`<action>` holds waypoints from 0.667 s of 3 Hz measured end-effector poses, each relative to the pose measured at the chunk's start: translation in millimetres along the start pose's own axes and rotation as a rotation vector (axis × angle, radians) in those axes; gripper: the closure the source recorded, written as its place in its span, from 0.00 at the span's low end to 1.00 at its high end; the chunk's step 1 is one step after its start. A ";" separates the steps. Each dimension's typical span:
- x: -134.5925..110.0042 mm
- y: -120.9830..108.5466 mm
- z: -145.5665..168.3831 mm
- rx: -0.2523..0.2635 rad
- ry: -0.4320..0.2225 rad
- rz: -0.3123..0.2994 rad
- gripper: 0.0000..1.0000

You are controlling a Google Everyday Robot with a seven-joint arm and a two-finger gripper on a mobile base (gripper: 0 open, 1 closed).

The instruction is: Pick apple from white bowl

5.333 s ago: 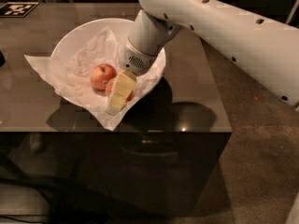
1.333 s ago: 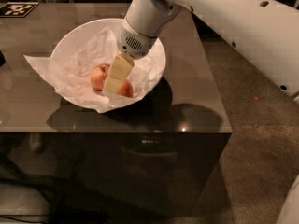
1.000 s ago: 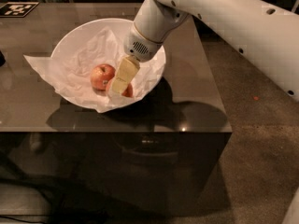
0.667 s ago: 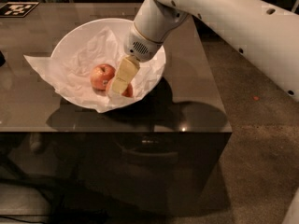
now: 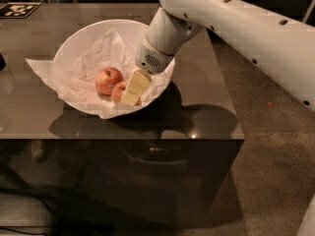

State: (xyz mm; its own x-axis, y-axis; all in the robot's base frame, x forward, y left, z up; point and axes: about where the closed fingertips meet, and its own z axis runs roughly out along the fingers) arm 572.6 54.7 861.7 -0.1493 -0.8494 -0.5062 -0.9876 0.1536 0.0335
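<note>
Two red-orange apples lie side by side in the wide white bowl [image 5: 83, 36], which is lined with crumpled white paper. The smaller apple [image 5: 117, 92] is on the right and is partly hidden behind my gripper. The larger apple [image 5: 108, 80] is to its left, in full view. My gripper [image 5: 130, 97] reaches down into the bowl from the upper right and sits right at the smaller apple, covering its right side.
The bowl stands on a dark glossy table [image 5: 206, 107] whose front edge is just below it. The paper lining [image 5: 42, 68] hangs over the bowl's left rim. A black-and-white marker tag [image 5: 19, 9] lies at the far left corner. Bare floor [image 5: 275, 171] lies to the right.
The gripper has shifted a little to the right inside the bowl, from between the two apples to the right-hand apple. Both apples stay where they were.
</note>
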 end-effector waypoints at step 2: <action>1.6 1.6 9.2 -0.034 0.013 0.013 0.19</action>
State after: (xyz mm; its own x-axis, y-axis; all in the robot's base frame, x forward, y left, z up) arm 571.2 58.3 853.0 -0.1625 -0.8538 -0.4946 -0.9866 0.1476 0.0694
